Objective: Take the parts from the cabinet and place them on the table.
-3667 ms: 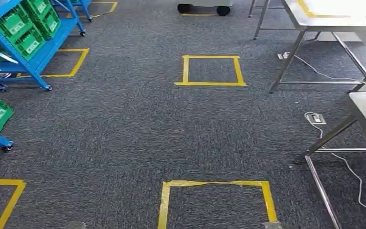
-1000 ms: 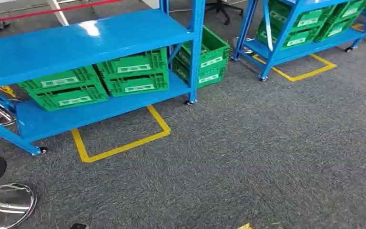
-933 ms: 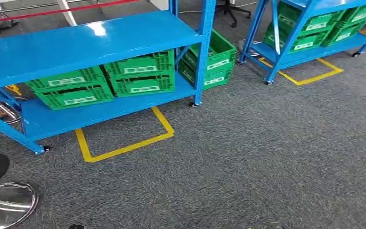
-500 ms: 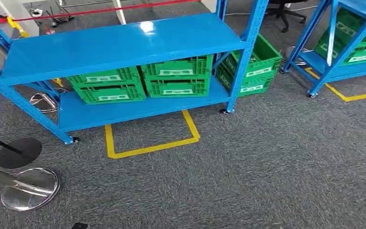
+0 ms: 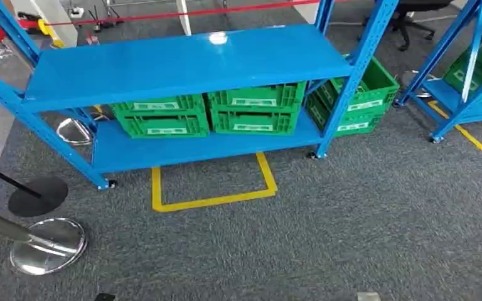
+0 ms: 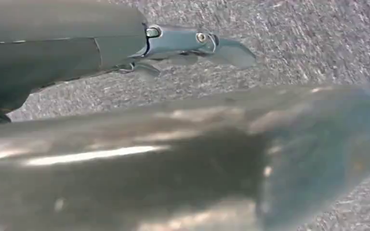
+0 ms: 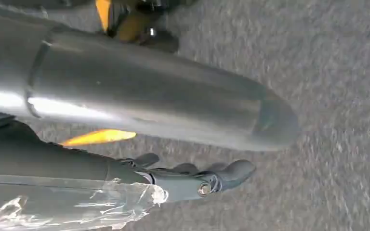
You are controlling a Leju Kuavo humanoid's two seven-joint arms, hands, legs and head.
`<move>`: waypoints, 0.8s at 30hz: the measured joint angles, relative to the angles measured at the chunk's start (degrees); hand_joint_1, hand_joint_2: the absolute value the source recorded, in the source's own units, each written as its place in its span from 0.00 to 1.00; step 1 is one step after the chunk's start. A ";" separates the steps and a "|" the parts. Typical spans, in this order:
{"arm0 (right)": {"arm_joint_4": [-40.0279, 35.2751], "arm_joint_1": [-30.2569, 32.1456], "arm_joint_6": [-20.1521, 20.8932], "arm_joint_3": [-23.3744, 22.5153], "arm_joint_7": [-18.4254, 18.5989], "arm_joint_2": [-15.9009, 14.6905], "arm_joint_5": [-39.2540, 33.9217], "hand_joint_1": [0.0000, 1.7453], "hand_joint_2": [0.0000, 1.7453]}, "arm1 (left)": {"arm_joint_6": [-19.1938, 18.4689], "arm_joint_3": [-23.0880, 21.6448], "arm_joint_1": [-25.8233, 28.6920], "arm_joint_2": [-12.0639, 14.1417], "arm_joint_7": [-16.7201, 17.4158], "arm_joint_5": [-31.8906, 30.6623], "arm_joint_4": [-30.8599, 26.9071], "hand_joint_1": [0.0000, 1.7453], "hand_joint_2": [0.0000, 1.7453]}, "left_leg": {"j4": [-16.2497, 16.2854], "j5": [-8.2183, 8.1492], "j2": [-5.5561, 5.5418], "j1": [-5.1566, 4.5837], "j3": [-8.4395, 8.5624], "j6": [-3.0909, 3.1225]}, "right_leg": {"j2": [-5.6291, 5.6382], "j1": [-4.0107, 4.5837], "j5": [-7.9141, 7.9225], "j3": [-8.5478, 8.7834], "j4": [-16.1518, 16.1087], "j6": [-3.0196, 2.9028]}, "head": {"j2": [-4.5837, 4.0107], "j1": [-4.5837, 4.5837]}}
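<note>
Blue cabinet [image 5: 182, 63] ahead on grey carpet [image 5: 326, 238], upper shelf bare and glossy. On lower shelf, two stacks of green crates [image 5: 207, 114] side by side, white labels facing out; contents cannot be made out, so parts not seen. Third crate stack [image 5: 354, 100] just beyond the cabinet's right post, tilted. Yellow tape square [image 5: 213, 185] on carpet in front of lower shelf. Second blue rack [image 5: 471, 69] far right with more green crates. Chrome stanchion base [image 5: 47, 246] and black base [image 5: 37, 195] at left; red belt [image 5: 182, 12] strung behind the cabinet.

Left hand [image 6: 192, 45] hanging over carpet, fingers stretched out, holding nothing. Right hand [image 7: 197, 180] likewise over carpet, fingers slightly apart, holding nothing; clear plastic wrap [image 7: 67, 204] bunched near its wrist.
</note>
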 joint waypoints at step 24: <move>-0.07 0.31 4.33 -1.49 0.61 -0.46 -0.13 0.00 0.00 | 0.04 0.63 0.07 0.02 -0.09 0.00 0.09 0.00 0.00 | 10.09 -9.26 -1.23 0.88 -4.42 -2.88 | 3.94 -1.20 0.92 -2.49 0.59 -2.02 | 0.00 0.59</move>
